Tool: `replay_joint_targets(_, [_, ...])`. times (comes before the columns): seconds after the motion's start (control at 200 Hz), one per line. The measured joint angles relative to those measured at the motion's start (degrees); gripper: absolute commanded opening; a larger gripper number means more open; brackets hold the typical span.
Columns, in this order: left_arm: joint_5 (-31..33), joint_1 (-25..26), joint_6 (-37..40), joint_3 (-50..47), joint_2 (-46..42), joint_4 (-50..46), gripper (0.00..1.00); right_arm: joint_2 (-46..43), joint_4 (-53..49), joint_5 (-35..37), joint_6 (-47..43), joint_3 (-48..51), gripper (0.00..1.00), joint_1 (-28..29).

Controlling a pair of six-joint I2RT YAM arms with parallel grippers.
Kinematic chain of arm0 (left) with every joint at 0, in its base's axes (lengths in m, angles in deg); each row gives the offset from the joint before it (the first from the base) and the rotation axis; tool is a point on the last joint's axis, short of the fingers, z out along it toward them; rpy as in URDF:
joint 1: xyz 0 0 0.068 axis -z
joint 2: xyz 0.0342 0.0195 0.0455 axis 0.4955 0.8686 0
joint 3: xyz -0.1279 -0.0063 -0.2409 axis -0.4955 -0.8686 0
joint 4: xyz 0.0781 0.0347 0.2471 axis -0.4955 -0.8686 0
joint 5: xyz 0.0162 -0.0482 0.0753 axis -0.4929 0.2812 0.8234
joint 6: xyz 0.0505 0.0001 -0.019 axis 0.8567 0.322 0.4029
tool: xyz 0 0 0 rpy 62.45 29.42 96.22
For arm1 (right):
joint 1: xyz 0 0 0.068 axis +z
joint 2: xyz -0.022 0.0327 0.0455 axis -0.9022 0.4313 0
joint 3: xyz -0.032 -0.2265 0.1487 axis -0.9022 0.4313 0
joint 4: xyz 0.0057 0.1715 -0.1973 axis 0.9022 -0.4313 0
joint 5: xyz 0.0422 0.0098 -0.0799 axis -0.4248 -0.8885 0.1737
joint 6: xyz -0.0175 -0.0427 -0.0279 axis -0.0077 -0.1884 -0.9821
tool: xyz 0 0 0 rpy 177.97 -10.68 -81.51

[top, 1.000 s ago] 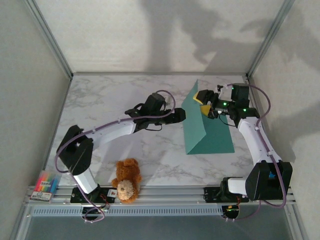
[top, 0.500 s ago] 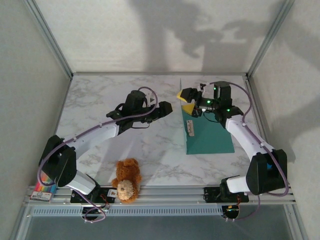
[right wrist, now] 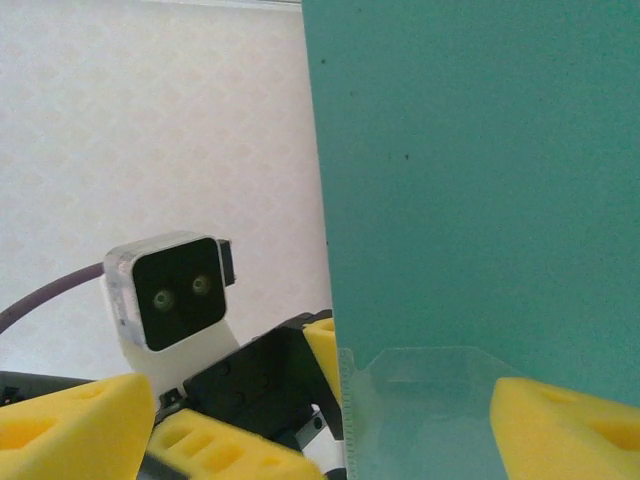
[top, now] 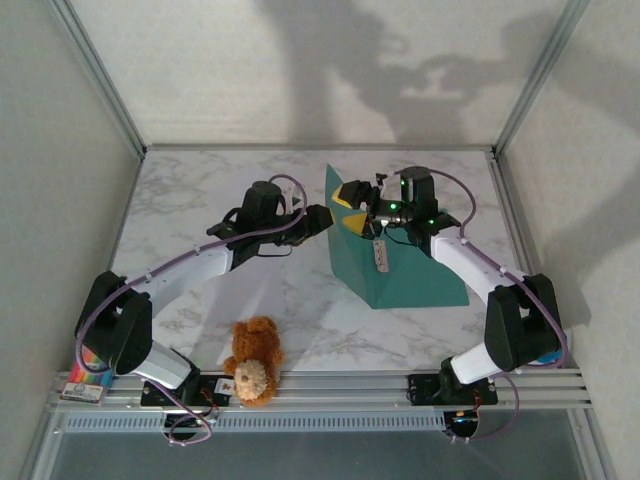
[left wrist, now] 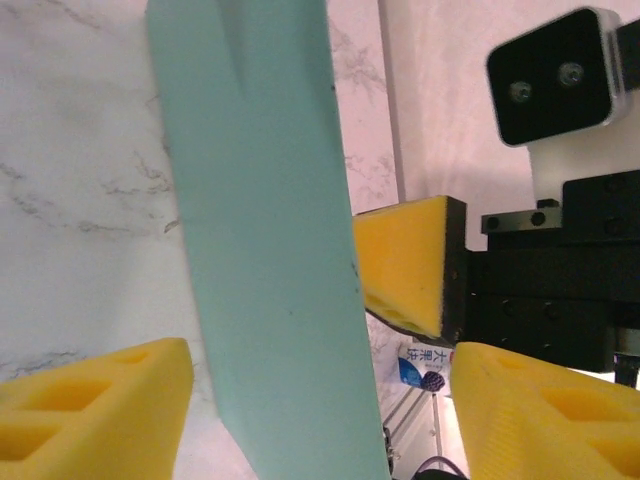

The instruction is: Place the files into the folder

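The teal folder (top: 425, 275) lies at the right of the table. Its cover (top: 340, 240) stands almost upright along the left side. My right gripper (top: 352, 208) is open at the cover's top edge, and the cover (right wrist: 470, 170), with a clear pocket, runs between its yellow fingers (right wrist: 70, 425). My left gripper (top: 316, 218) faces it from the left, also open. The cover (left wrist: 265, 230) passes between the left gripper's fingers (left wrist: 95, 400), and the right gripper's pad (left wrist: 405, 265) shows just behind. The files are hidden or out of view.
A small white printed packet (top: 380, 255) lies on the folder's open inside. A brown teddy bear (top: 252, 362) sits at the near edge, with a pack of coloured markers (top: 88, 368) on the front left rail. Frame walls close in the back and both sides.
The folder cover has swung up and leftward, from leaning over the folder to nearly upright. The right gripper moved left with it. The left gripper drew back to the left.
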Motion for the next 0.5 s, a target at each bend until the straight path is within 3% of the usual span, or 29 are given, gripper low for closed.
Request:
replay_joint_targets(0.25, [-1.2,-1.4,0.4,-1.0,1.3,0.2,0.46,-0.1,-2.5,0.5,-1.9,-0.3,0.87,0.0])
replay_joint_targets(0.501, [-2.1,-2.5,0.3,-1.7,3.6,0.2,0.41,-2.5,-8.0,0.5,-6.2,-0.5,0.86,-0.3])
